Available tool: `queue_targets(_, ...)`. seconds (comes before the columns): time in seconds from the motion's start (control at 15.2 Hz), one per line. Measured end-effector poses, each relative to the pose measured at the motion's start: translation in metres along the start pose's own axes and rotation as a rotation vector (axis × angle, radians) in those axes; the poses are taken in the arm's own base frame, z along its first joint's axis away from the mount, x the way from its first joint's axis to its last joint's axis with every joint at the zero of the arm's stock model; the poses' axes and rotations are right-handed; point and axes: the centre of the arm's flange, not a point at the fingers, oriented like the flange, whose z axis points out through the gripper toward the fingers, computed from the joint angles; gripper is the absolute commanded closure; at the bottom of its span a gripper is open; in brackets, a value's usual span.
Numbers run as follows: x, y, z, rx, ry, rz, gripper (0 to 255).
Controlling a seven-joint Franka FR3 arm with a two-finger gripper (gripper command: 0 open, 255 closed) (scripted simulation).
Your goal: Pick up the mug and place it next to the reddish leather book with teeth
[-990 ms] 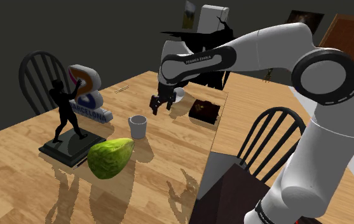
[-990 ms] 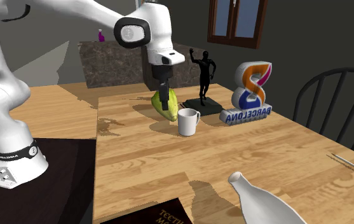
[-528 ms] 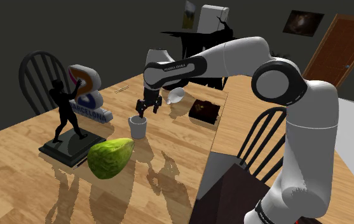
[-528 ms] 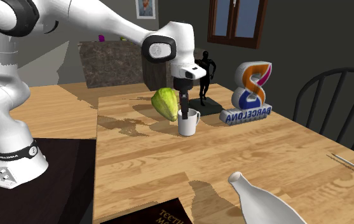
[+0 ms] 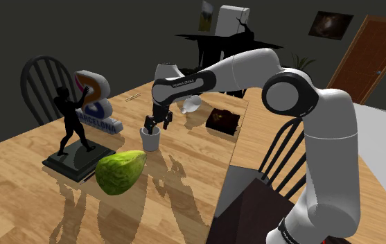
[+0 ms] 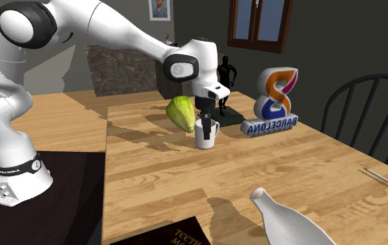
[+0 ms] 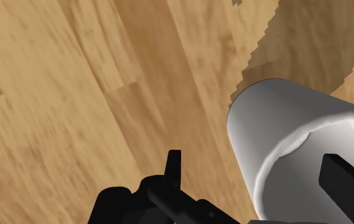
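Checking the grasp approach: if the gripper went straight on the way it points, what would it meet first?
Probably the mug: the open gripper straddles its wall, one finger over the inside, so its bottom likely comes before the table.

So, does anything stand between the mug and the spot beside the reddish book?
Nothing visible does. Bare tabletop lies between the mug and the book. The white vase lies beside the book, on the second exterior view's right, off that line.
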Motion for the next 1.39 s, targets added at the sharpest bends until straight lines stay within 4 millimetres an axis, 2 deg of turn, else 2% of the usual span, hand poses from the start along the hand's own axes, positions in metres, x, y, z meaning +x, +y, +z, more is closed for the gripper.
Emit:
queue_targets(0.13, 0.000, 0.000, 0.006, 0.000, 0.000, 0.000, 0)
queue_targets(0.46, 0.000, -0.001, 0.008, 0.000, 0.000, 0.000, 0)
queue_targets(0.53, 0.000, -0.001, 0.008, 0.000, 0.000, 0.000, 255)
queue_targets(1.19, 0.000, -0.001, 0.008, 0.000, 0.000, 0.000, 255)
queue_targets(1.39, 0.001, -0.001, -0.003, 0.000, 0.000, 0.000, 255)
